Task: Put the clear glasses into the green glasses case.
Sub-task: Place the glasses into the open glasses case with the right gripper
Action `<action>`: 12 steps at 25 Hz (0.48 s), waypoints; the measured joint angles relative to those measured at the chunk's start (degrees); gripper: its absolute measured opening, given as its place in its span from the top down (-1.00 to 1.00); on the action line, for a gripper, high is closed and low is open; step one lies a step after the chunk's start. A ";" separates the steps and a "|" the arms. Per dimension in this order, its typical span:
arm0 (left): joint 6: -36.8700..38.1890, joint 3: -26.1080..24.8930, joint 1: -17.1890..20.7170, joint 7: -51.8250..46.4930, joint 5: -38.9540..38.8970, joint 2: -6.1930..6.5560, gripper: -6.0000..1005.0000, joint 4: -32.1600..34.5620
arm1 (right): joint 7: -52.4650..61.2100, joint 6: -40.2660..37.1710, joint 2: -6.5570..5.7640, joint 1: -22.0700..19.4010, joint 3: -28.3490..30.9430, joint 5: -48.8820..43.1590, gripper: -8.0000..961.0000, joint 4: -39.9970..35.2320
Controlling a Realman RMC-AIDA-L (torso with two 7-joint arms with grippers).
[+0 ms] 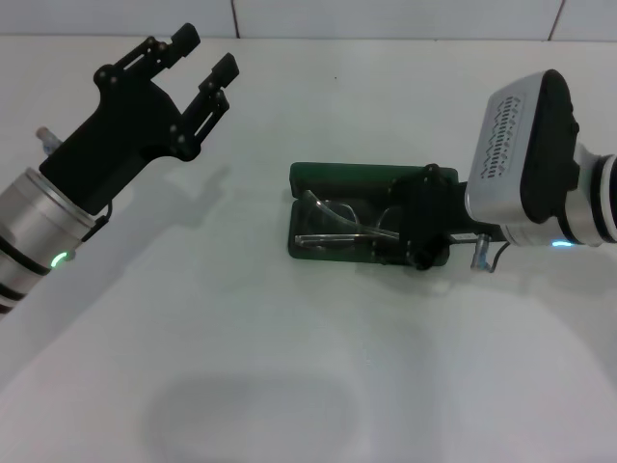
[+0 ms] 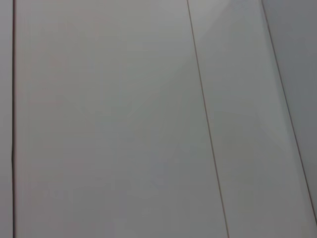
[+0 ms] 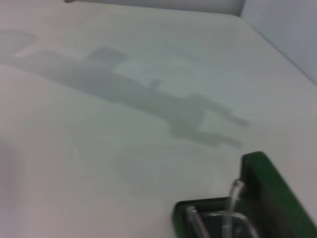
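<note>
The green glasses case [image 1: 333,177] lies open at the middle of the white table, lid toward the far side. The clear glasses [image 1: 333,224] rest inside its dark tray, one transparent arm rising near the left end. My right gripper [image 1: 424,224] is down over the right end of the case, touching or just above the glasses there. The right wrist view shows a corner of the case [image 3: 270,193] with the clear glasses [image 3: 232,208] in it. My left gripper [image 1: 204,58] hangs open in the air at the far left, well away from the case, holding nothing.
The white table [image 1: 289,367] spreads around the case, and a tiled wall runs along its far edge. The left wrist view holds only pale panels [image 2: 99,124]. The left arm's shadow [image 3: 148,99] falls across the table left of the case.
</note>
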 joint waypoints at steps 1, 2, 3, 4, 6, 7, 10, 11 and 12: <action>-0.03 0.00 -0.05 0.00 0.00 0.00 0.05 0.07 | -0.08 -0.90 0.00 0.00 -0.02 0.01 -0.09 -0.06; -0.08 0.00 -0.13 0.00 0.00 0.01 0.05 0.07 | -0.10 -1.52 0.00 0.05 -0.01 0.01 -0.10 -0.07; -0.15 0.00 -0.30 0.00 0.00 0.01 0.05 0.08 | -0.09 -2.76 0.00 0.47 -0.01 0.08 -0.10 0.17; -0.23 0.00 -0.56 0.00 0.00 0.02 0.05 0.06 | -0.01 -3.35 0.01 0.88 0.01 0.13 -0.10 0.62; -0.33 0.00 -0.84 0.00 0.00 0.06 0.05 -0.10 | 0.24 -3.66 0.08 1.76 0.06 0.18 -0.09 1.69; -0.39 0.00 -0.97 0.00 0.00 0.09 0.05 -0.14 | 0.37 -3.65 0.10 2.23 0.07 0.19 -0.09 2.38; -0.50 0.00 -1.35 0.00 0.00 0.11 0.05 -0.18 | 0.75 -3.45 0.20 4.30 0.39 0.29 -0.09 5.07; -0.51 0.00 -1.44 0.00 0.00 0.12 0.05 -0.18 | 0.80 -3.33 0.20 4.97 0.78 0.29 -0.09 6.04; -0.52 -0.01 -1.50 0.00 0.00 0.15 0.05 -0.20 | 0.81 -3.20 0.27 5.38 1.09 0.29 -0.09 6.74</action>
